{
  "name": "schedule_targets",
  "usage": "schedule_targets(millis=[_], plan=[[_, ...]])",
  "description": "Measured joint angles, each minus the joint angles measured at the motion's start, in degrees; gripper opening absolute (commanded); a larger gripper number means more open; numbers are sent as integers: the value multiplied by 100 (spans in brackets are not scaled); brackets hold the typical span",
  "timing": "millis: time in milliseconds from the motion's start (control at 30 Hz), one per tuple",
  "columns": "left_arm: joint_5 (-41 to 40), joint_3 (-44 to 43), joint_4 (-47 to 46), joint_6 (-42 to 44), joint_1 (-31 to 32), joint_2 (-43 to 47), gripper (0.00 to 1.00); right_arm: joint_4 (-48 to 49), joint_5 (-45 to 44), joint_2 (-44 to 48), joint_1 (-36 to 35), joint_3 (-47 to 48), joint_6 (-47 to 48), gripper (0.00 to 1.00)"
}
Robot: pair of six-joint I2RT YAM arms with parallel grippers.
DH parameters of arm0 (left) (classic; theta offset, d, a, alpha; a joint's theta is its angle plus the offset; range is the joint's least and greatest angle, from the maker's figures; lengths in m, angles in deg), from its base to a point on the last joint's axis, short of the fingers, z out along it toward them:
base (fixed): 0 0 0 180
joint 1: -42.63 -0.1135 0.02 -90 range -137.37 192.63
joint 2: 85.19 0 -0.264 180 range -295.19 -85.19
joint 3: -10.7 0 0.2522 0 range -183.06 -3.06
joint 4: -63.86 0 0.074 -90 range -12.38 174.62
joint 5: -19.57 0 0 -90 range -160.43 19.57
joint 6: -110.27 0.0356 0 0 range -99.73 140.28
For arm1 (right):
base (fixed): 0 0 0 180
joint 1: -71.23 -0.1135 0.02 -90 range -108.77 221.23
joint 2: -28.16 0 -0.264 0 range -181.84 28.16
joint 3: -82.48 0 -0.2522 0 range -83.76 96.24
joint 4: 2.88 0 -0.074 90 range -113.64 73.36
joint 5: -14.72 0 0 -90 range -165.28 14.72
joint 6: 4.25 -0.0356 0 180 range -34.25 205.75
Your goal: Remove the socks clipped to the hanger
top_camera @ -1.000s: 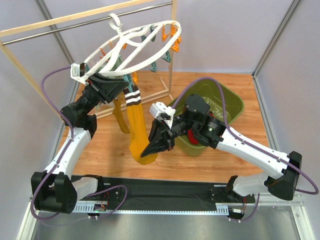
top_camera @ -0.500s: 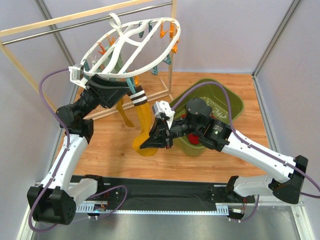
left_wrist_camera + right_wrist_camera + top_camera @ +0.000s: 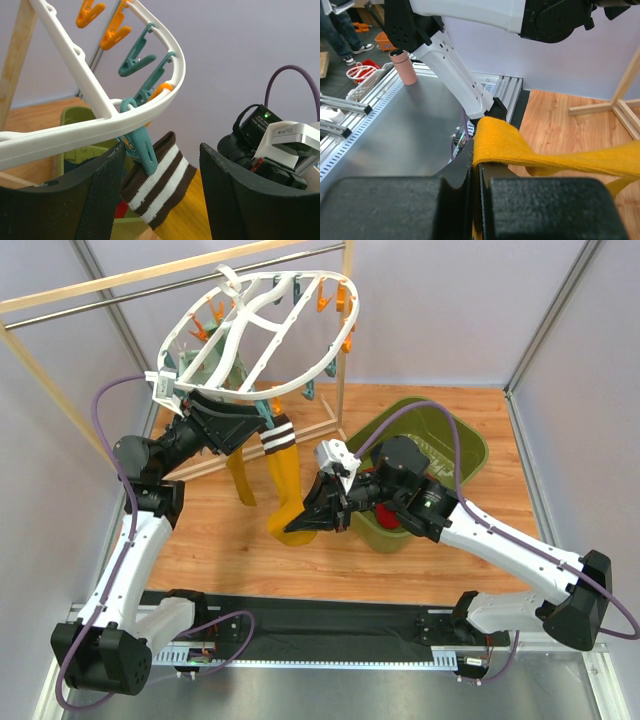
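Observation:
The white oval hanger hangs by its hook from the rail, and its rim crosses the left wrist view. A mustard yellow sock with a brown and white striped cuff hangs from a teal clip that pinches the cuff. My left gripper is open just under the rim, with its fingers on either side of the clip and cuff. My right gripper is shut on the toe end of this sock and holds it out sideways. A second mustard sock hangs behind.
An olive green bin with something red inside stands on the wooden floor behind my right arm. The wood and metal rail frame spans the back, with its upright by the hanger. Empty orange clips and teal clips dangle from the rim.
My left gripper's jaws have opened wider and it has sunk slightly under the hanger, whose near rim has dropped a little. My right gripper, still shut on the sock's toe, shifted slightly.

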Motion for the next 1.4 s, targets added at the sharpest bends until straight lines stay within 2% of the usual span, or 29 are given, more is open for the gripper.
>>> schedule_targets(millis=[200, 333, 533, 767, 1033, 1200, 1400], plan=[[81, -197, 560, 498, -24, 31, 68, 850, 549, -83, 151, -146, -470, 0], [188, -197, 470, 435, -127, 11, 67, 1154, 789, -85, 168, -181, -654, 0], [240, -24, -470, -136, -240, -173, 68, 1394, 994, -92, 192, -181, -804, 0], [409, 179, -2415, -1355, -273, -898, 67, 1419, 1123, -96, 195, -181, -881, 0], [389, 302, -2922, -1799, -304, -1003, 67, 1414, 1187, -111, 203, -181, -896, 0], [214, 527, -2896, -1792, -304, -739, 64, 1403, 1200, -111, 203, -181, -894, 0], [-365, 1034, -2358, -1377, -262, 275, 64, 1370, 1220, -111, 203, -181, -890, 0]])
